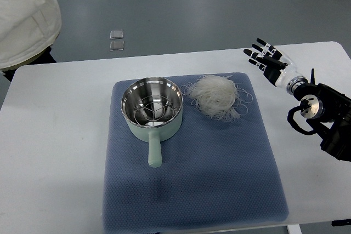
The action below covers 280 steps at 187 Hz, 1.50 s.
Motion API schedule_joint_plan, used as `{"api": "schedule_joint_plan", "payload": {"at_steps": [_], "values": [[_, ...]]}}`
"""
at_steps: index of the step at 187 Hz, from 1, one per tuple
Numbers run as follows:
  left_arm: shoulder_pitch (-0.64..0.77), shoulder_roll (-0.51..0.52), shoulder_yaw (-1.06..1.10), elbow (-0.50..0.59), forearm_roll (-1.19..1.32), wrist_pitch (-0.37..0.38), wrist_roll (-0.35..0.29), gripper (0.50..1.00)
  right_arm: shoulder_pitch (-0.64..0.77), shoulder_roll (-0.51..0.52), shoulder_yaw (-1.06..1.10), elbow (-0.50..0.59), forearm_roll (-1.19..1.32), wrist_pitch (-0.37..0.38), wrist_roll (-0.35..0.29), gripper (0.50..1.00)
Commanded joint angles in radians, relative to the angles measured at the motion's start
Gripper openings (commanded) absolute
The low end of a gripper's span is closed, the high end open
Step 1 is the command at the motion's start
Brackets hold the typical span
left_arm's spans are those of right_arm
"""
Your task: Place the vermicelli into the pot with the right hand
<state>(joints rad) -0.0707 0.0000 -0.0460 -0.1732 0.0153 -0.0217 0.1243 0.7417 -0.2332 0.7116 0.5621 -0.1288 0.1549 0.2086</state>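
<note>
A pale mint-green pot with a shiny steel inside (152,108) stood on a slate-blue mat with a fine dotted weave (219,179). The tangled nest of vermicelli (215,97) was off-white and translucent. The table (55,146) was plain white, the floor (192,9) grey-blue. The right hand (266,60) was black with white fingertip bands, its arm black. A person's cream jacket (24,15) showed top left.

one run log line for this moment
right hand: open, off mat | vermicelli: on mat, right of pot | pot: empty | left: unseen
</note>
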Motion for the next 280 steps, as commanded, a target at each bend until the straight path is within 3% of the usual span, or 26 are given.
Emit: {"api": "schedule_joint_plan", "payload": {"at_steps": [1,280], "values": [[-0.001,0.000,0.000,-0.002,0.000,0.000,0.000,1.000,0.001,0.000,0.000,-0.001,0.000,-0.002,0.000,0.928],[0.000,0.000,0.000,0.000,0.000,0.000,0.000,1.000,-0.008,0.000,-0.003,-0.001,-0.003,0.003,0.000,0.928]]}}
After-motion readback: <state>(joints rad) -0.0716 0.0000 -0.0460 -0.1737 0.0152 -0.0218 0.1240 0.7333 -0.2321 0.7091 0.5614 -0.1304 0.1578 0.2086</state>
